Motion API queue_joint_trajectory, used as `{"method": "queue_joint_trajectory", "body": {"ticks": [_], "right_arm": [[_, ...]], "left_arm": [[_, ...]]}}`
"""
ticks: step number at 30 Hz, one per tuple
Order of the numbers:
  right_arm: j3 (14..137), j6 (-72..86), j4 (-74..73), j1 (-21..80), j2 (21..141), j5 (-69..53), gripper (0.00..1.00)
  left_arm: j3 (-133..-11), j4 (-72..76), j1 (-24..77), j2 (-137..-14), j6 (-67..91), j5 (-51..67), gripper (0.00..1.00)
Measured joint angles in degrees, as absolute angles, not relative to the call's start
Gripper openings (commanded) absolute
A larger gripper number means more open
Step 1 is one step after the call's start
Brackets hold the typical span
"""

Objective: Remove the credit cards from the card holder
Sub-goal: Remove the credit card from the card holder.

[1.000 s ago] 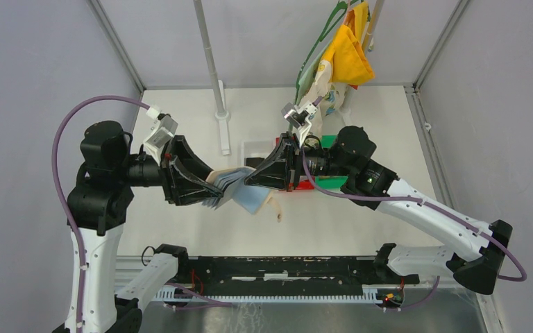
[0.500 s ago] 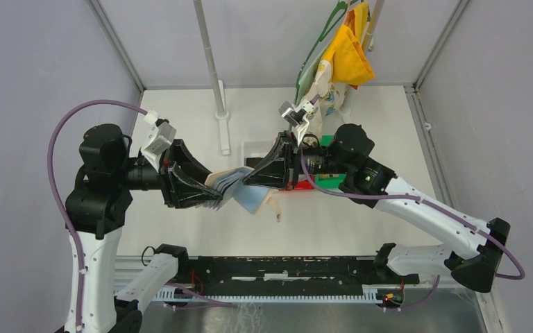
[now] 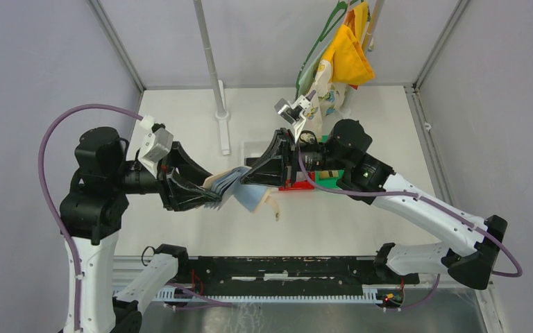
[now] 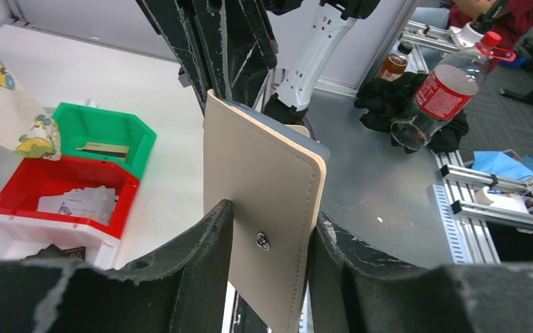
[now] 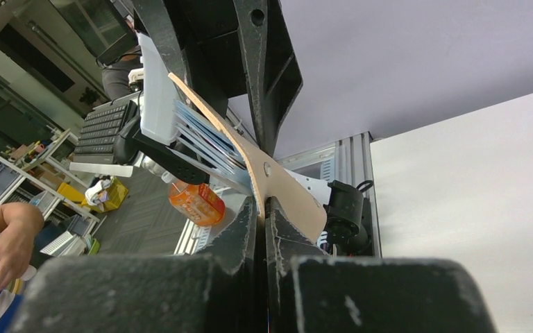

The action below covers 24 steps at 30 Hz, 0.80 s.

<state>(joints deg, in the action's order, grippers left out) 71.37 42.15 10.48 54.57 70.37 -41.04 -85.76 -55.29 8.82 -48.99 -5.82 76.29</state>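
**Holding the card holder in the air between both arms, spread for card pull**

Top view: card holder hangs above the table, clear of it. The left gripper has one end and the right gripper the other. The red bin and green bin sit just behind the right gripper. Open room is toward the near edge. The post and hanging cloths are well apart at the back.

Left wrist: fingers clamp the tan cover from both sides, beside the snap. Some credit cards are lying in the red bin.

Right wrist: fingers are pressed almost together, pinching the thin tan flap. The blue-grey pockets fan out above. I can't tell whether any card is left in them.

My read: keep the left clamp firm near the snap and hold the fan taut without twisting. Regrip the right on a card edge only, then pull along the pocket line and drop it into the red bin, minding the rim.
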Motion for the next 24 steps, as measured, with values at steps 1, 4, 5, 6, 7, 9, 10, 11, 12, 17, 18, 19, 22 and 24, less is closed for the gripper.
{"method": "queue_joint_trajectory", "body": {"ticks": [1,4,5,6,7,9,10,11,12,17,18,19,22,24], "right_arm": [[71.55,42.15,10.44,54.57,70.46,-41.08,0.00],[72.01,42.15,10.33,54.52,70.81,-41.19,0.00],[72.05,42.17,10.39,54.50,70.96,-41.19,0.00],[72.07,42.19,10.44,54.52,71.13,-41.21,0.00],[72.07,42.22,10.55,54.54,71.29,-41.25,0.00],[72.10,42.30,10.87,54.68,71.68,-41.34,0.00],[72.10,42.39,11.20,54.85,71.94,-41.36,0.00],[72.10,42.44,11.53,55.07,72.23,-41.36,0.00],[72.10,42.57,11.75,55.35,72.47,-41.47,0.00],[72.10,43.20,12.43,57.34,73.06,-43.00,0.00],[72.10,43.27,12.51,57.43,73.06,-43.29,0.00],[72.10,43.31,12.67,57.52,73.06,-43.53,0.00],[72.10,43.48,12.69,57.54,73.06,-43.81,0.00],[72.10,43.53,12.75,57.43,73.06,-43.75,0.00]], "left_arm": [[-85.93,-55.51,8.84,-48.93,-6.26,75.88,0.49],[-86.30,-56.01,8.86,-48.36,-7.18,73.89,0.50],[-86.30,-56.01,8.86,-48.01,-7.27,73.01,0.52],[-86.30,-55.94,8.86,-47.57,-7.27,71.99,0.52],[-86.28,-55.66,8.86,-47.16,-7.27,71.05,0.52],[-86.04,-54.30,8.91,-46.02,-7.14,69.28,0.53],[-85.73,-53.34,8.93,-45.34,-7.11,68.71,0.54],[-85.58,-52.64,8.95,-44.88,-7.03,68.40,0.54],[-85.34,-51.57,8.99,-44.36,-6.92,67.77,0.54],[-85.30,-51.31,8.97,-44.64,-7.75,67.59,0.55],[-85.47,-52.10,8.97,-45.06,-8.45,67.61,0.54],[-85.62,-52.80,8.97,-45.58,-9.13,67.57,0.54],[-85.67,-54.35,8.97,-46.63,-10.41,66.50,0.52],[-85.65,-54.33,8.97,-46.72,-10.61,64.55,0.52]]}}
